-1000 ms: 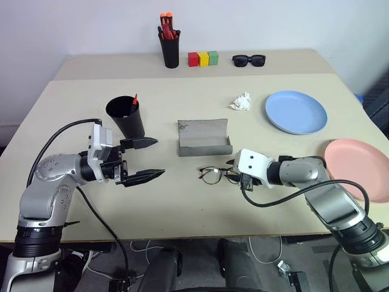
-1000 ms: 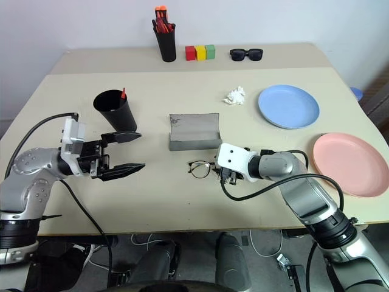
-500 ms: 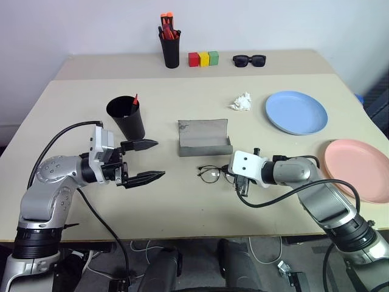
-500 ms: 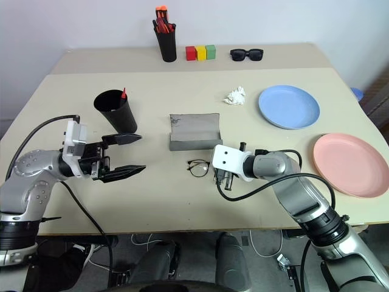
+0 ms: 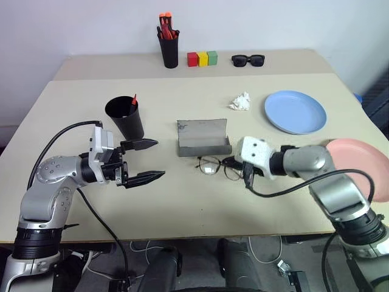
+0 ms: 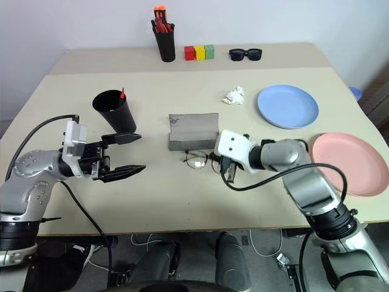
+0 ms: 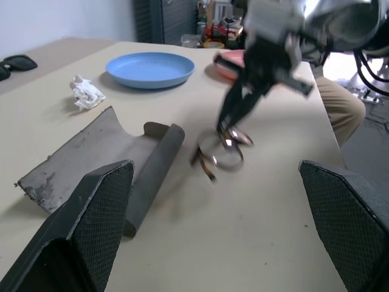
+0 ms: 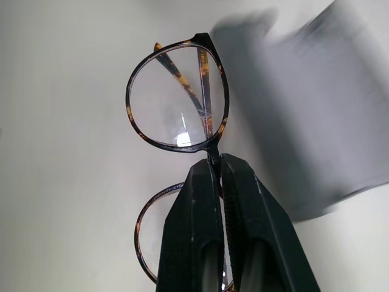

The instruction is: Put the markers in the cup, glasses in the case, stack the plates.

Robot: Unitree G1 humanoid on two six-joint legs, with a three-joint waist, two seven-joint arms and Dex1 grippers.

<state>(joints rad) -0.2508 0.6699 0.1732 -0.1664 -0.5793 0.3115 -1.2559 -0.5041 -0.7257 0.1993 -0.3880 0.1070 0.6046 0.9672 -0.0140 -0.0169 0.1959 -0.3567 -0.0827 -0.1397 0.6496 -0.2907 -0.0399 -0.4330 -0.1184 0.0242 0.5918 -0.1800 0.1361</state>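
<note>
My right gripper [image 8: 219, 160] is shut on the bridge of the tortoiseshell glasses [image 5: 211, 165] and holds them just off the table, close in front of the case. The grey case [image 5: 203, 139] lies open at the table's middle. A black cup [image 5: 124, 117] stands to its left with a red marker tip [image 5: 134, 98] poking out. My left gripper [image 5: 159, 159] hovers open in front of the cup, pointing toward the case. The light blue plate [image 5: 295, 112] and the pink plate [image 5: 358, 164] lie apart on the right.
At the back stand a black holder of orange-tipped pens [image 5: 169, 48], three coloured blocks [image 5: 202, 58] and black sunglasses [image 5: 248, 59]. A crumpled white tissue [image 5: 241, 101] lies between the case and the blue plate.
My right gripper has shut on the glasses and lifted them up, toward the case. The left arm has stayed put.
</note>
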